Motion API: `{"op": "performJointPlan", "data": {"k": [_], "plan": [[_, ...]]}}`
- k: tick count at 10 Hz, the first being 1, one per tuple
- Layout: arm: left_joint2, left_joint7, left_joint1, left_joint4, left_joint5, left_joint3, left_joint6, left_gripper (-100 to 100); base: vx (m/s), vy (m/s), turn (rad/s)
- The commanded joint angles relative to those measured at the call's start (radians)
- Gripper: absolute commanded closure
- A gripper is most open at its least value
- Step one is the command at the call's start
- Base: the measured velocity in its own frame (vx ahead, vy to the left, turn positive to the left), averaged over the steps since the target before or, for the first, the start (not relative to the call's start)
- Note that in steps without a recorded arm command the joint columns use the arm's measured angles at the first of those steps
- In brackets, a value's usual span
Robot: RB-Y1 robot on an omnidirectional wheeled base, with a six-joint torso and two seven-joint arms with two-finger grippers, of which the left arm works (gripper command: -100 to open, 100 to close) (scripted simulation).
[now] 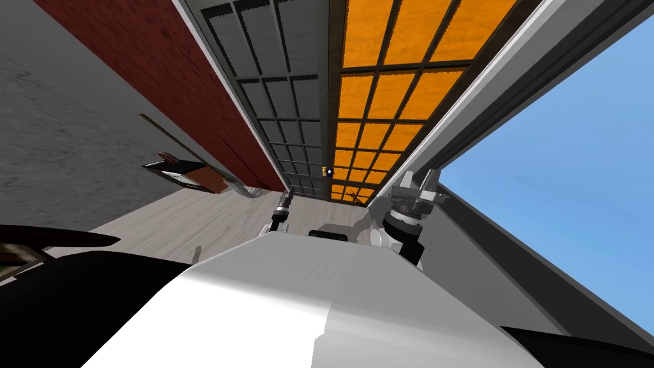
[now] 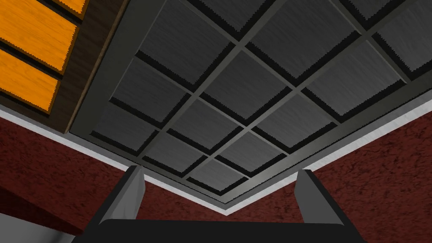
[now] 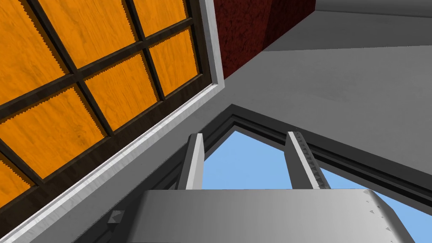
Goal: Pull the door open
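A double door stands ahead: a grey panelled leaf on the left and an orange panelled leaf with dark bars on the right. A small yellow handle sits low where the two leaves meet. My left gripper is raised just short of the grey leaf, open, with nothing between its fingers. My right gripper is held up by the door's white frame, beside the orange leaf, open and holding nothing.
A dark red wall runs left of the door. A window showing blue sky fills the grey wall on the right. A low dark and brown piece of furniture stands at the left on the pale wood floor.
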Motion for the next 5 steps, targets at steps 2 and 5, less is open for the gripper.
{"op": "performJointPlan", "data": {"k": [2, 5], "plan": [[-0.001, -0.068, -0.015, 0.063, -0.017, 0.017, -0.016, -100, 0.104, -0.038, -0.067], [-0.001, -0.139, -0.029, 0.133, -0.036, 0.037, -0.039, -100, 0.122, -0.039, -0.072]]}}
